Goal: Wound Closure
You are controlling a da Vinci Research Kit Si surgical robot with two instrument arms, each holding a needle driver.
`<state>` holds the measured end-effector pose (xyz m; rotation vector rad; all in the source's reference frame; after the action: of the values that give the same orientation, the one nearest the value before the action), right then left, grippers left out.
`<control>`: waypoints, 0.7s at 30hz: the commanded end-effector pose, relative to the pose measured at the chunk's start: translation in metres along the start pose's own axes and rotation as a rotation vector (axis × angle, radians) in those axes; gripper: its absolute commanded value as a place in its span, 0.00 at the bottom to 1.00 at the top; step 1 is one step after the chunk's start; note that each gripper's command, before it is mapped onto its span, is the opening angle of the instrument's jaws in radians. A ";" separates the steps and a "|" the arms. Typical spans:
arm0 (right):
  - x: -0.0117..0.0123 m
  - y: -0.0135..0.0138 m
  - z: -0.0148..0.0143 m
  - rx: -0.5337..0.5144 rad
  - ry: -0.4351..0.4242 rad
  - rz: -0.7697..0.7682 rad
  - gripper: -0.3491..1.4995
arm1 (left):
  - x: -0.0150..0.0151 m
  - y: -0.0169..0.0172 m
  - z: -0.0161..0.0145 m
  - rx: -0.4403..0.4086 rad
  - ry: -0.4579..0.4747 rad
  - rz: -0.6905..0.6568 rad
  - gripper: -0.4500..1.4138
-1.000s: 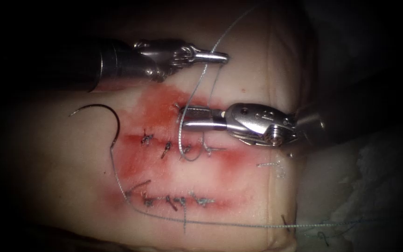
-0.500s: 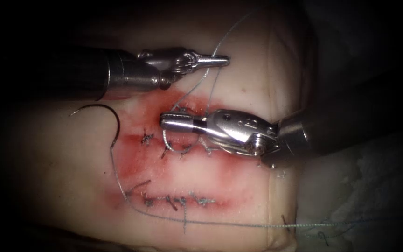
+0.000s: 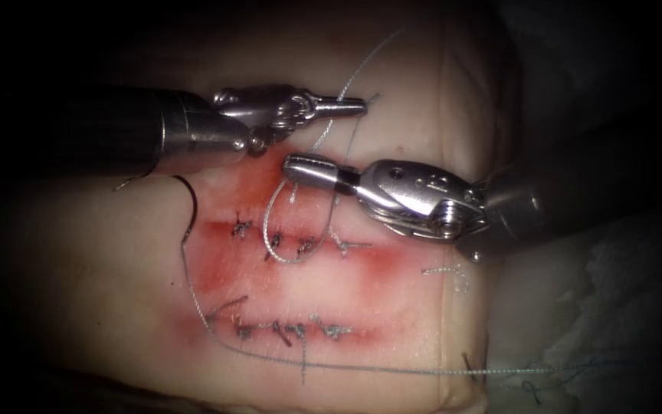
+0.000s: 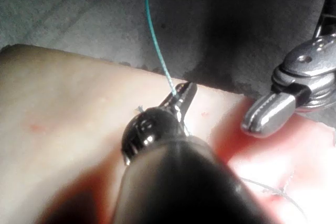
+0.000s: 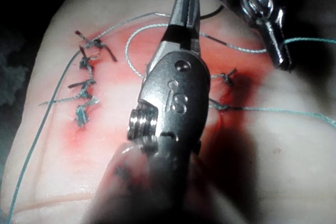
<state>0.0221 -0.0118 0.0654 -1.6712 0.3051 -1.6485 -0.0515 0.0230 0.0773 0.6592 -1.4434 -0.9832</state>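
My left tool (image 3: 352, 106) is above the upper cut (image 3: 300, 247), its jaws shut on the thread (image 3: 268, 222); the left wrist view shows the same grip (image 4: 182, 96) on the teal strand. My right tool (image 3: 294, 164) comes in from the right just below it with its jaws shut, and it also appears in the right wrist view (image 5: 185, 8). A loop of thread drapes over those jaws and hangs down to the stitches; I cannot tell whether it is gripped. The curved needle (image 3: 191, 207) lies free on the tissue (image 3: 101, 268) left of the cut, with the top of its arc under the left shaft.
Two stitched lines with several knots and cut thread ends cross the tissue, the lower one (image 3: 293, 331) near the front. Red fluid stains both. A long strand (image 3: 346, 368) runs from the needle along the front edge to the right.
The right tool swung left with the thread loop, then rose and drew back right toward the left tool. The left tool shifted slightly left and now covers the top of the needle's arc.
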 end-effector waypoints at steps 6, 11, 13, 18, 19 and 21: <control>0.0032 -0.0016 -0.0006 0.090 0.095 -0.040 0.20 | -0.0031 -0.0012 0.0010 0.012 -0.017 -0.014 0.06; 0.0063 -0.0021 0.0001 0.021 0.115 -0.048 0.16 | -0.0032 -0.0022 0.0025 0.046 -0.053 -0.036 0.07; 0.0068 -0.0016 0.0008 -0.009 0.128 -0.050 0.15 | -0.0028 -0.0025 0.0033 0.070 -0.050 -0.055 0.07; 0.0071 -0.0002 0.0021 -0.042 0.115 -0.050 0.15 | -0.0025 -0.0029 0.0046 0.107 -0.021 -0.112 0.06; 0.0071 0.0000 0.0024 -0.044 0.113 -0.050 0.15 | -0.0024 -0.0030 0.0048 0.114 -0.016 -0.123 0.06; 0.0071 0.0002 0.0028 -0.059 0.102 -0.050 0.15 | -0.0023 -0.0031 0.0051 0.122 -0.008 -0.134 0.06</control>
<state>0.0249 -0.0154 0.0707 -1.6652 0.3773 -1.7797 -0.0561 0.0239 0.0736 0.8543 -1.4881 -1.0110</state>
